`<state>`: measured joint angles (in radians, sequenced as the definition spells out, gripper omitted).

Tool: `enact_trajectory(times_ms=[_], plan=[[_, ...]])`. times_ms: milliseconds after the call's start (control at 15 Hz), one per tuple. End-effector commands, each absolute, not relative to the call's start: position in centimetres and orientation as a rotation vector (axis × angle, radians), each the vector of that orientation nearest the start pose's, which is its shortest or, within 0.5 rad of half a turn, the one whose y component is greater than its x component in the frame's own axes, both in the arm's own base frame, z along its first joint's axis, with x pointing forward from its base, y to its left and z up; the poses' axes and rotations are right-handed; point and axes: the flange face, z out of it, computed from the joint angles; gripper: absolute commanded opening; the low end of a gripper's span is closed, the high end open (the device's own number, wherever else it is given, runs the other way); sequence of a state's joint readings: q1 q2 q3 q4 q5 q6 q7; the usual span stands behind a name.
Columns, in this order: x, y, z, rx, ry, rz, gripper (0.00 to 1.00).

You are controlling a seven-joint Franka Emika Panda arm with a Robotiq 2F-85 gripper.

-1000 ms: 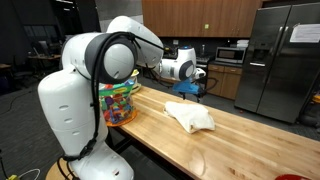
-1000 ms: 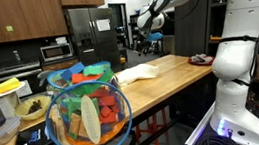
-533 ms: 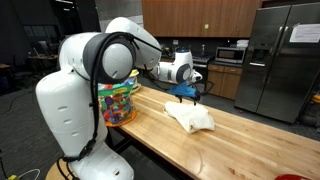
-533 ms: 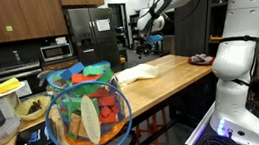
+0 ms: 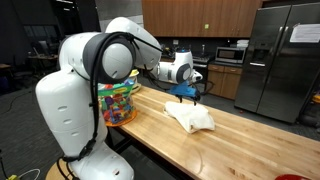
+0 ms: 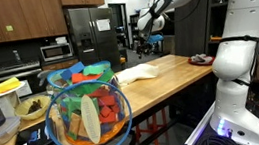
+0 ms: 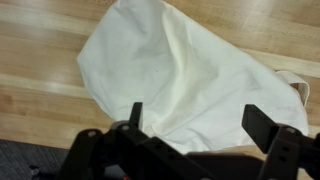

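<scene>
The white arm [image 5: 105, 55] reaches out over the wooden table [image 5: 255, 140], and its jaws hang spread wide with nothing between them. Directly beneath the jaws lies a cream-white cloth [image 7: 180, 70], crumpled and loosely folded, resting flat on the table [image 7: 40, 60]. In the wrist view the cloth fills the space between and ahead of the two dark fingers [image 7: 135, 115], and its rumpled edge runs past the far finger. In both exterior views the jaws hang well above the cloth [image 5: 190, 117], apart from it and not touching. The cloth [image 6: 138, 72] lies near the table's [image 6: 175, 74] edge.

Behind the jaws, back toward the robot's base, a clear bowl [image 5: 118, 103] heaped with colourful plastic pieces stands on the same table, well apart from the cloth. The bowl [image 6: 90, 113] looms large in an exterior view. Past the jaws, across the room, stand a steel refrigerator [image 5: 280, 60] and a microwave [image 5: 231, 55] on a counter.
</scene>
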<state>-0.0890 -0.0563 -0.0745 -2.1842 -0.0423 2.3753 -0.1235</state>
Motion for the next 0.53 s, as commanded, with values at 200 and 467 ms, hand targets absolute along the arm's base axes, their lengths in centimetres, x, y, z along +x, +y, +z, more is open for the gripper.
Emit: enact_trajectory(times_ms=[200,467], plan=[[54.6,-11.5,44.7,-3.162,0.014,-0.401,1.00],[56.4,-16.2,45.8,-3.133,-0.028,-0.459,1.00]])
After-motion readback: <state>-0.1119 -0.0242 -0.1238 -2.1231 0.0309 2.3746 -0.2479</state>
